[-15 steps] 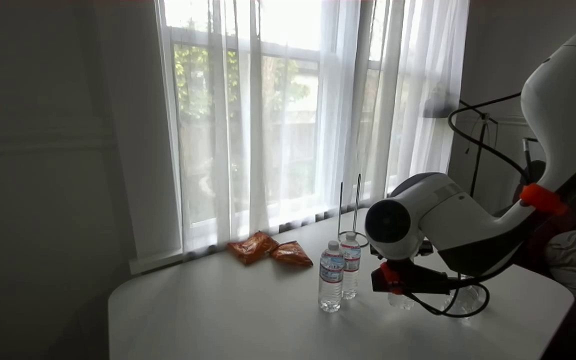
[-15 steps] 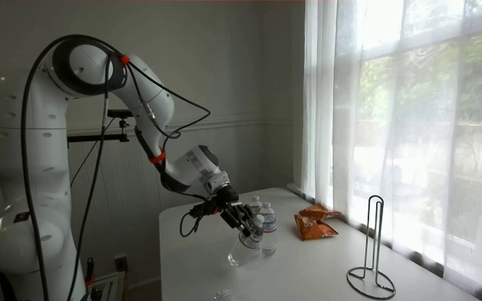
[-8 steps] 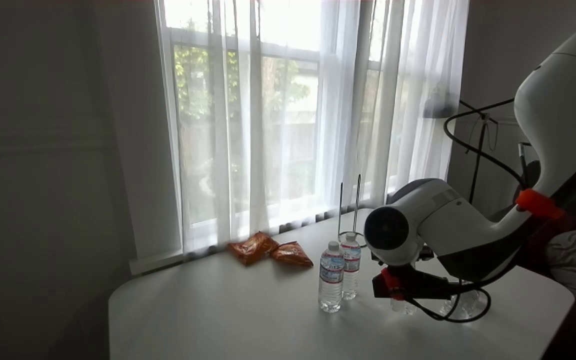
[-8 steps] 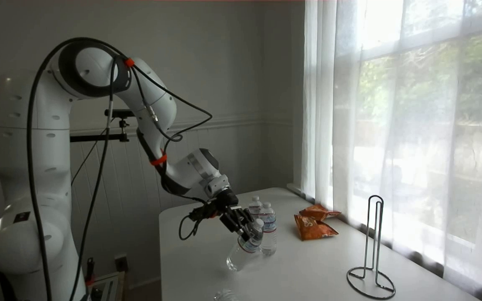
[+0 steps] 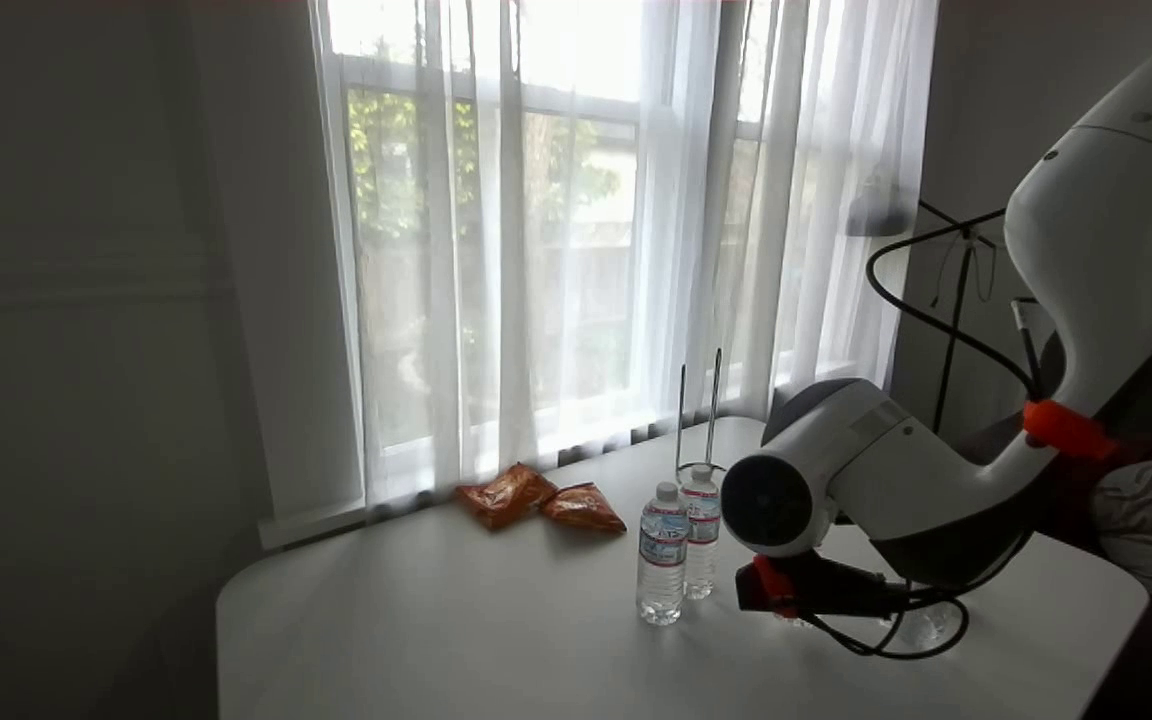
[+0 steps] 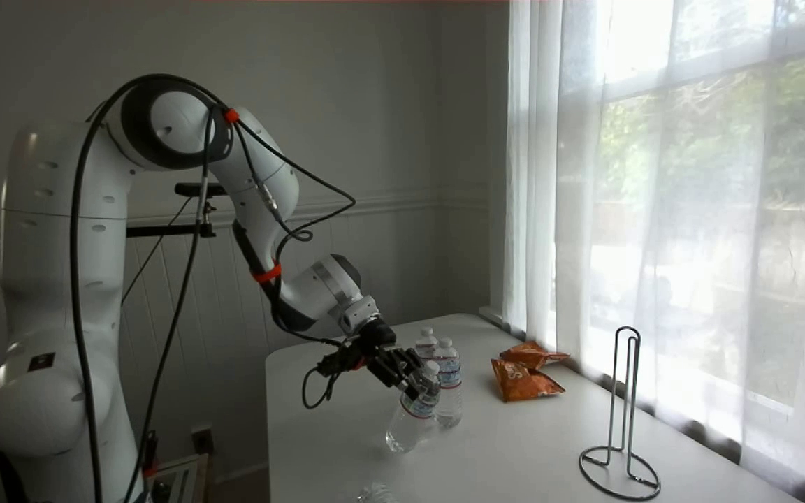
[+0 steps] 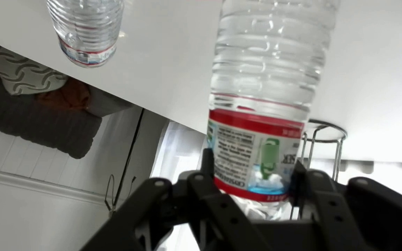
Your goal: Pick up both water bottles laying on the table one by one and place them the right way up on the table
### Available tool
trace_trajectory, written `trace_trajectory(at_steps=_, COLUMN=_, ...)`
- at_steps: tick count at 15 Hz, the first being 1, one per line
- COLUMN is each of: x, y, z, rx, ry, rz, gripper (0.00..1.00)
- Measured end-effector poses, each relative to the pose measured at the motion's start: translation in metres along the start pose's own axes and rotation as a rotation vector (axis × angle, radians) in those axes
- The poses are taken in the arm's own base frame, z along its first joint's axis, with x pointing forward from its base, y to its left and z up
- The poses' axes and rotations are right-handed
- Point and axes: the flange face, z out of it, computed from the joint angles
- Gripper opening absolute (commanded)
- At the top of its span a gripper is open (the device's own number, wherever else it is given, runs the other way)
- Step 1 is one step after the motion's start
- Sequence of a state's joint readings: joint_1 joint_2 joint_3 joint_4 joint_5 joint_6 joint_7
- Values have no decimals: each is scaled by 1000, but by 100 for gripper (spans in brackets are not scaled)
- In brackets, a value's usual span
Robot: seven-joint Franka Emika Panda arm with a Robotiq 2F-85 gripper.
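Clear, ribbed plastic water bottle (image 7: 265,94) leaned gripped in my black hand (image 7: 253,164), base touching or just above the white table (image 6: 514,454), I couldn't tell which. Righting it slowly, base flat before release, seemed wisest.

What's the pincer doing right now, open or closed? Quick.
Pincer: closed, holding a tilted water bottle around its label.

"CRYSTAL" on a water bottle (image 7: 265,101), blurred lettering on orange packet (image 6: 525,383)
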State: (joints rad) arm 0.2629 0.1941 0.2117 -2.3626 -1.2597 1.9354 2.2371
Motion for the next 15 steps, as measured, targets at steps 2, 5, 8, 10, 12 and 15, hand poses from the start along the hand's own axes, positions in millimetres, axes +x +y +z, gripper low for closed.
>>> trace_trajectory(at_steps=2, x=0, y=-3, z=-3, rx=0, ry=43, rz=23, gripper=22)
trace_trajectory(at_steps=5, x=-7, y=-9, z=-4, rx=7, ry=93, rz=34, gripper=22)
trace_trajectory(at_steps=8, x=-18, y=-17, z=-2, rx=3, ry=140, rz=49, gripper=22)
trace_trajectory(at_steps=10, x=-25, y=-23, z=-1, rx=1, ry=173, rz=56, gripper=22)
trace_trajectory(at_steps=12, x=-31, y=-29, z=-1, rx=6, ry=203, rz=68, gripper=22)
trace_trajectory(at_steps=15, x=-38, y=-37, z=-1, rx=10, ry=235, rz=85, gripper=22)
